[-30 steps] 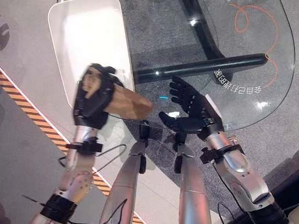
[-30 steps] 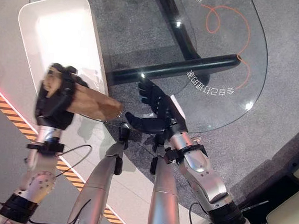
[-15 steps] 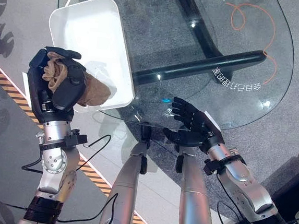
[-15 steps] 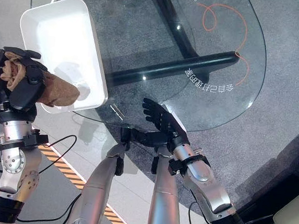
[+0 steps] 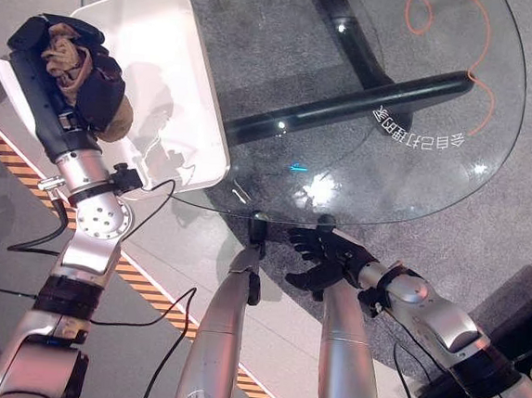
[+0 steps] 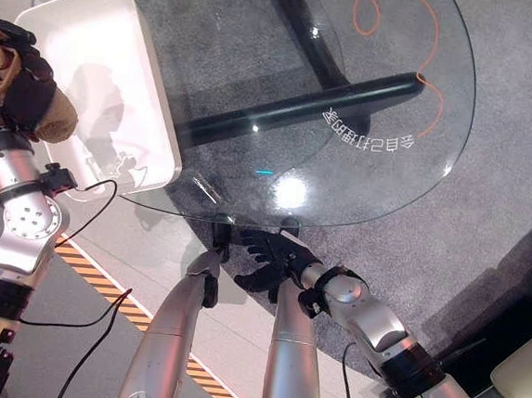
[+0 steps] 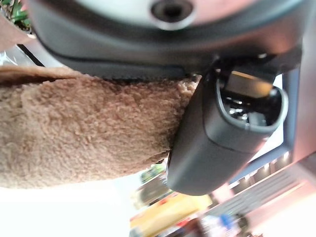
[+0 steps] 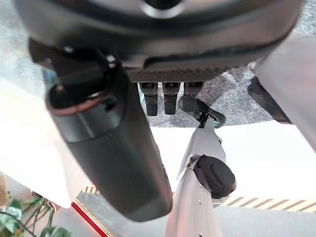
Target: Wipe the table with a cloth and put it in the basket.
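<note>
My left hand [image 5: 82, 90] is shut on a brown fuzzy cloth [image 5: 66, 54], held bunched above the left end of the white basket [image 5: 185, 108]. The cloth [image 7: 84, 133] fills the space under the hand's thumb [image 7: 222, 138] in the left wrist view. The basket [image 6: 137, 76] sits at the left edge of the round glass table [image 5: 389, 173]. My right hand [image 5: 324, 258] hangs just in front of the near rim of the glass, with fingers relaxed and nothing in it. Its thumb [image 8: 108, 148] and fingers [image 8: 168, 98] hold nothing in the right wrist view.
An orange printed line loops on the far part of the glass. A dark table leg bar [image 5: 348, 108] shows through the top. An orange-and-black striped line [image 5: 146, 291] runs across the floor at the left.
My left hand has carried the cloth left, from the table's near edge to over the basket's left end. My right hand has dropped from above the glass to just in front of its near rim.
</note>
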You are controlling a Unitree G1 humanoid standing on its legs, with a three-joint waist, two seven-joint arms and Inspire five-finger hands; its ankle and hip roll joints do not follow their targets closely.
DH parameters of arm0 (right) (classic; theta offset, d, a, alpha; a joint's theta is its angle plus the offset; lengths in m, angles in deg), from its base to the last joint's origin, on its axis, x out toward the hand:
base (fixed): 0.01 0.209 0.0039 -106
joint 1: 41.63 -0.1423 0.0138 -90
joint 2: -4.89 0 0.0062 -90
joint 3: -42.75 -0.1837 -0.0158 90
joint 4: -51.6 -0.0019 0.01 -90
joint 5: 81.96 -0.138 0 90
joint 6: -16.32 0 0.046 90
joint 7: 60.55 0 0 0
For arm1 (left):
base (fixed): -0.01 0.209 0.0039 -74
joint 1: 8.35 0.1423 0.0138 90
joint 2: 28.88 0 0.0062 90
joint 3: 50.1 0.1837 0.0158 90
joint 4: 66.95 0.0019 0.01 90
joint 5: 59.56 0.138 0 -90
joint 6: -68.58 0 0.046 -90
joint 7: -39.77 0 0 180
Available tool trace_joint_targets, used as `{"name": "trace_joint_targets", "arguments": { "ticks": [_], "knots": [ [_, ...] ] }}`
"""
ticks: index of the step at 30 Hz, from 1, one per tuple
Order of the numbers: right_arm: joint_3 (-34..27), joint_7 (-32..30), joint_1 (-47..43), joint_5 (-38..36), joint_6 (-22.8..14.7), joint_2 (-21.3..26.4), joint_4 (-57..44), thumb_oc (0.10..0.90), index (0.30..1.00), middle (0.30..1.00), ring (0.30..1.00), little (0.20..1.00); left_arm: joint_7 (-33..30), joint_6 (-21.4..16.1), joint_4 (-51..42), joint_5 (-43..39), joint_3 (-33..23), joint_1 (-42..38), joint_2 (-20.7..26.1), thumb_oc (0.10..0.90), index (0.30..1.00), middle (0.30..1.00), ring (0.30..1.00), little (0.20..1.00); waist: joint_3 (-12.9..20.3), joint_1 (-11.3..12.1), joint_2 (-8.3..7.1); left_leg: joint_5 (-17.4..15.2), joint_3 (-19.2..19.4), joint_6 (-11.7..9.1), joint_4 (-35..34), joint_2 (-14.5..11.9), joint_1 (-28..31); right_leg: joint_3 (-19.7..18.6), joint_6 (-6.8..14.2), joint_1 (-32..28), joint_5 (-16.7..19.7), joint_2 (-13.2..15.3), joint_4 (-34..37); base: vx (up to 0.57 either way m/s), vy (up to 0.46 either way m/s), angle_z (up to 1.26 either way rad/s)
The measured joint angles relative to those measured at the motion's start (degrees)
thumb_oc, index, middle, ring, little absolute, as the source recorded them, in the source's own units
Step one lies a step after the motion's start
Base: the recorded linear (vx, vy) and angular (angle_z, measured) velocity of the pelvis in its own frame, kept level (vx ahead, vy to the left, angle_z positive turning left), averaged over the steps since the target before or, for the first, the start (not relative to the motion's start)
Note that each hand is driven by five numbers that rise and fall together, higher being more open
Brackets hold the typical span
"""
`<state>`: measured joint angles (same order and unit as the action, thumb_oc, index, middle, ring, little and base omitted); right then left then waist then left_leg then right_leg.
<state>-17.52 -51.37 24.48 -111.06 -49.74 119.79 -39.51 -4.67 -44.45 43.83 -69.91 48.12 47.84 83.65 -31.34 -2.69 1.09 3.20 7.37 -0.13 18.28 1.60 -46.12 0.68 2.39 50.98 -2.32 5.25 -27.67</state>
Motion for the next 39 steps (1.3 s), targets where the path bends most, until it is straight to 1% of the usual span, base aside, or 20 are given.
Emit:
{"name": "trace_joint_targets", "arguments": {
  "ticks": [2, 4, 7, 9, 11, 14, 17, 21, 23, 24, 26, 27, 29, 31, 34, 39],
  "knots": [
    [0.22, -0.01, -1.98, -0.38, 0.01, 0.14, 1.09, 0.8, 0.9, 0.9, 0.9, 0.9, 0.02, 0.94, 4.15, -0.06, 2.37, -2.69, 0.07, 0.1, 0.3, 0.3, 0.3, 0.2, 0.0, -0.77, -0.01, -0.07, 0.09, -0.04, 0.54, -0.16, -1.67, -0.35, 0.0, 1.52, 0.3, -0.27, 0.05, 0.01, 0.071, -0.07],
    [0.5, -0.01, -3.2, -0.76, 0.01, 0.14, 2.34, 0.8, 0.9, 0.9, 0.9, 0.9, 0.37, 2.23, 7.18, -0.12, 4.78, -4.61, 0.02, 0.1, 0.3, 0.3, 0.3, 0.2, 0.0, -1.0, -0.03, -0.41, 0.2, -0.22, 1.28, -0.32, -2.93, -0.94, -0.07, 2.6, 0.47, -0.69, 0.0, 0.01, 0.074, -0.11],
    [0.93, -0.02, -4.0, -1.55, 0.41, 0.33, 2.86, 0.8, 0.9, 0.9, 0.9, 0.9, 0.62, 4.02, 10.08, -0.36, 6.91, -6.34, -0.16, 0.1, 0.3, 0.3, 0.3, 0.2, -0.01, -1.65, -0.06, -0.79, 0.16, -0.36, 1.92, -0.73, -4.0, -0.99, -0.19, 3.46, 0.59, -1.15, -0.03, 0.0, 0.063, -0.07],
    [1.16, 0.0, -4.21, -2.52, 0.36, 0.34, 3.17, 0.8, 0.9, 0.9, 0.9, 0.9, 2.06, 4.79, 11.52, -2.86, 6.97, -7.12, -0.33, 0.1, 0.3, 0.3, 0.3, 0.2, -0.01, -2.46, -0.09, -0.79, 0.16, -0.37, 1.92, -0.89, -4.47, -0.98, -0.3, 3.92, 0.66, -1.32, -0.02, 0.0, 0.019, -0.01],
    [1.82, 0.0, -4.42, -2.54, 0.36, 0.61, 3.79, 0.8, 0.9, 0.9, 0.9, 0.9, 2.78, 6.15, 12.57, -4.84, 6.94, -8.44, -0.46, 0.1, 0.3, 0.3, 0.3, 0.2, -0.01, -2.74, -0.1, -0.81, 0.16, -0.41, 1.96, -1.04, -4.48, -0.98, -0.36, 3.94, 0.7, -1.49, -0.01, -0.01, 0.04, -0.03],
    [3.23, 0.04, -6.11, -3.56, 0.3, 1.64, 5.0, 0.8, 0.9, 0.9, 0.9, 0.9, 3.47, 6.52, 15.7, -7.77, 7.01, -11.62, -0.88, 0.1, 0.3, 0.3, 0.3, 0.2, 0.02, -2.87, -0.24, -0.95, -0.01, -0.59, 2.74, -1.34, -5.3, -0.8, -0.54, 4.33, 0.88, -1.78, -0.02, -0.01, 0.016, 0.0],
    [3.26, 0.03, -7.26, -4.91, -0.14, 1.88, 5.74, 0.8, 0.9, 0.9, 0.9, 0.9, 4.15, 6.81, 17.85, -11.28, 6.76, -14.3, -0.93, 0.1, 0.3, 0.3, 0.3, 0.2, 0.09, -3.16, -0.73, -0.96, -0.05, -0.62, 3.07, -1.52, -6.15, -0.79, -0.58, 4.99, 1.13, -1.95, 0.0, 0.0, 0.0, 0.0],
    [3.61, 0.02, -9.28, -5.42, -0.72, 1.81, 7.37, 0.8, 0.9, 0.9, 0.9, 0.9, 4.45, 8.47, 20.53, -13.77, 6.83, -18.02, -0.91, 0.1, 0.3, 0.3, 0.3, 0.2, 0.1, -3.66, -1.61, -0.96, -0.19, -0.63, 3.69, -1.76, -7.38, -0.63, -0.58, 5.82, 1.27, -2.14, 0.21, 0.0, 0.0, 0.0],
    [4.01, 0.01, -9.59, -6.04, -0.92, 1.85, 7.55, 0.8, 0.9, 0.9, 0.9, 0.9, 4.59, 9.16, 23.17, -16.02, 6.82, -20.64, -0.9, 0.1, 0.3, 0.3, 0.3, 0.2, 0.15, -4.01, -1.99, -0.99, -0.55, -0.68, 3.91, -2.01, -7.96, 0.29, -0.62, 5.8, 1.67, -2.24, 0.76, 0.0, 0.0, 0.0],
    [4.22, -0.04, -9.74, -6.37, -0.99, 1.84, 7.55, 0.8, 0.9, 0.9, 0.9, 0.9, 4.63, 9.39, 23.97, -16.95, 6.82, -21.45, -0.81, 0.158, 0.349, 0.349, 0.349, 0.258, 0.13, -4.04, -2.17, -0.98, -0.69, -0.7, 3.92, -2.1, -8.14, 0.42, -0.63, 5.8, 1.79, -2.33, 0.99, 0.0, 0.0, 0.0],
    [5.18, -0.18, -10.48, -7.23, -1.63, 1.6, 8.35, 0.8, 0.9, 0.9, 0.9, 0.9, 5.25, 10.65, 26.64, -19.87, 6.81, -24.37, -0.76, 0.438, 0.589, 0.589, 0.589, 0.538, 0.2, -4.06, -2.77, -1.0, -0.82, -0.74, 4.0, -2.15, -8.25, 0.52, -0.65, 5.79, 1.8, -2.36, 1.0, 0.0, 0.0, 0.0],
    [5.43, -0.22, -10.66, -7.35, -1.8, 1.49, 8.7, 0.8, 0.9, 0.9, 0.9, 0.9, 5.3, 10.9, 27.05, -20.67, 6.81, -24.85, -0.68, 0.542, 0.679, 0.679, 0.679, 0.642, 0.2, -4.06, -2.93, -1.01, -0.83, -0.76, 4.0, -2.16, -8.24, 0.54, -0.65, 5.78, 1.8, -2.36, 1.0, 0.0, 0.0, 0.0],
    [6.12, -0.34, -11.22, -7.4, -1.96, 1.29, 9.05, 0.8, 0.9, 0.9, 0.9, 0.9, 6.18, 11.81, 28.28, -23.53, 6.77, -26.43, -0.12, 0.8, 0.9, 0.9, 0.9, 0.9, 0.19, -4.14, -3.28, -1.01, -1.0, -0.76, 4.16, -2.14, -8.38, 0.58, -0.65, 5.77, 1.8, -2.33, 1.0, 0.0, 0.0, 0.0],
    [6.39, -0.41, -11.5, -7.52, -1.97, 1.29, 9.1, 0.8, 0.9, 0.9, 0.9, 0.9, 8.42, 12.77, 29.5, -25.27, 6.69, -27.43, 0.48, 0.8, 0.9, 0.9, 0.9, 0.9, 0.19, -4.18, -3.29, -1.08, -1.5, -0.85, 4.61, -2.15, -8.73, 0.8, -0.65, 5.74, 1.8, -2.34, 1.01, -0.01, -0.025, 0.04],
    [6.45, -0.77, -11.51, -7.54, -1.98, 1.05, 9.11, 0.8, 0.9, 0.9, 0.9, 0.9, 10.07, 13.27, 30.32, -26.51, 6.73, -28.37, 0.81, 0.8, 0.9, 0.9, 0.9, 0.9, 0.21, -4.3, -3.33, -1.1, -1.78, -0.9, 4.91, -2.17, -9.09, 1.74, -0.66, 5.69, 1.81, -2.25, 1.01, -0.01, -0.023, 0.08],
    [6.56, -1.13, -11.5, -7.6, -1.98, 0.17, 9.11, 0.8, 0.9, 0.9, 0.9, 0.9, 10.18, 13.48, 30.28, -26.89, 6.85, -28.48, 1.07, 0.8, 0.9, 0.9, 0.9, 0.9, 0.23, -4.68, -3.62, -1.09, -2.08, -0.9, 4.89, -2.09, -9.06, 1.92, -0.66, 5.45, 1.81, -2.1, 1.06, 0.0, -0.019, 0.02]
  ]
}}
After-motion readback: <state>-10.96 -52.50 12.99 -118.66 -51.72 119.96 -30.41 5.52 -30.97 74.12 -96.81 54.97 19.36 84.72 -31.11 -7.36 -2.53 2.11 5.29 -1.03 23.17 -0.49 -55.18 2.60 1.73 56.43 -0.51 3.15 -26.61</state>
